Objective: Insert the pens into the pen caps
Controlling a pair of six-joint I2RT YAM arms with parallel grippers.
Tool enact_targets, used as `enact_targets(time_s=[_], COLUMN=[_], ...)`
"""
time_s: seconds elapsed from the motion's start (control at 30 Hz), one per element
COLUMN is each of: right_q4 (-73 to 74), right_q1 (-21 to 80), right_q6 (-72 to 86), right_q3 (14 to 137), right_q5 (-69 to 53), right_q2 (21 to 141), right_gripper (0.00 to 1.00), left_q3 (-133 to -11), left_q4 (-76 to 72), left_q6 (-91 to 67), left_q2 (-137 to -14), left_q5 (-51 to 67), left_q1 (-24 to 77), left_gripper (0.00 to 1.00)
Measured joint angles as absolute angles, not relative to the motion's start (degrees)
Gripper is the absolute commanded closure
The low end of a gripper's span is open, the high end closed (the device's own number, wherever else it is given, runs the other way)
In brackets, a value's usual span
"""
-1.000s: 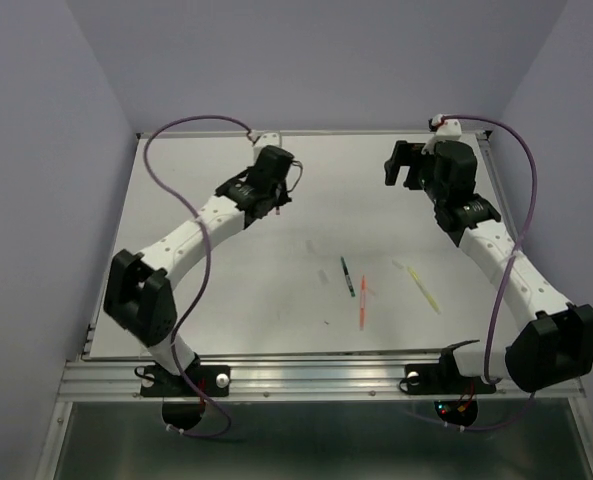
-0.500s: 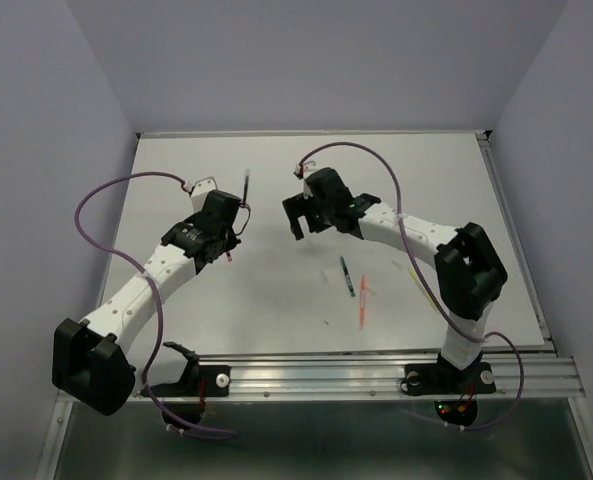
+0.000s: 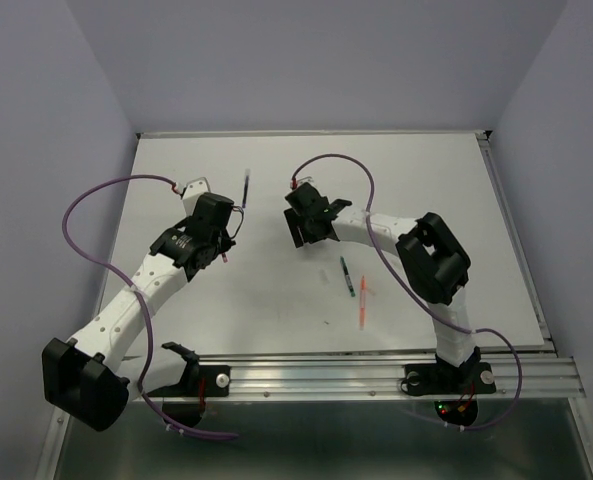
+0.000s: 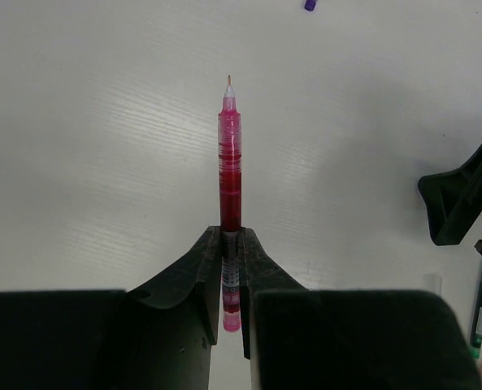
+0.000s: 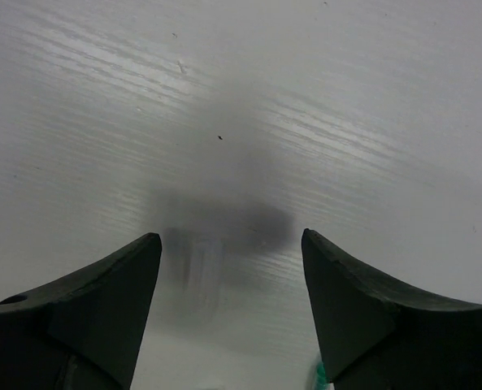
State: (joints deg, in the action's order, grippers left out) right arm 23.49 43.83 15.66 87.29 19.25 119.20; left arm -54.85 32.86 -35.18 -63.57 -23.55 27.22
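items on your table (image 3: 456, 200), listed for you:

- left gripper (image 4: 231, 236): pressed together on the red pen (image 4: 230, 154), pinching its lower barrel; the pen points straight out ahead of the fingers, bare tip forward, above the tabletop.
- right gripper (image 5: 231, 240): spread wide, low over the table, pinching nothing you can make out.
- blurred shape (image 5: 200, 260): pale, lying between those open fingers (possibly a cap, but the view is too smeared to say).
- blue pen (image 3: 246, 187): flat on the table, just beyond the left gripper.
- green pen (image 3: 347, 276): flat, near the right gripper.
- orange pen (image 3: 362, 303): flat, just beside the green pen, on the side nearer the arm bases.
- cap (image 4: 432, 282): small, pale, lying near the green pen.
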Motion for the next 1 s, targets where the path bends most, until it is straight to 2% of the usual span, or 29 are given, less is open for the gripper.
enact_targets(time_s=[0.27,0.7,1.0], right_q4=[24.6,25.58,25.54], right_q1=[44.36,44.4,44.53], right_q6=[18.02,19.94,20.6], right_q3=[87.26,86.24,86.54], right_q5=[18.9,17.72,17.02], right_q2=[119.31,119.37,119.61], right_gripper=[0.48,0.59,0.88], left_q3=[-54.85,-54.83,-54.11], left_q4=[32.82,32.77,32.49], left_q6=[-35.03,-35.03,-35.03], left_q2=[-63.57,-63.57,-62.78], left_q5=[-22.72,-22.22,-22.04], left_q1=[27.22,27.24,27.24], left_gripper=[1.0,1.0,1.0])
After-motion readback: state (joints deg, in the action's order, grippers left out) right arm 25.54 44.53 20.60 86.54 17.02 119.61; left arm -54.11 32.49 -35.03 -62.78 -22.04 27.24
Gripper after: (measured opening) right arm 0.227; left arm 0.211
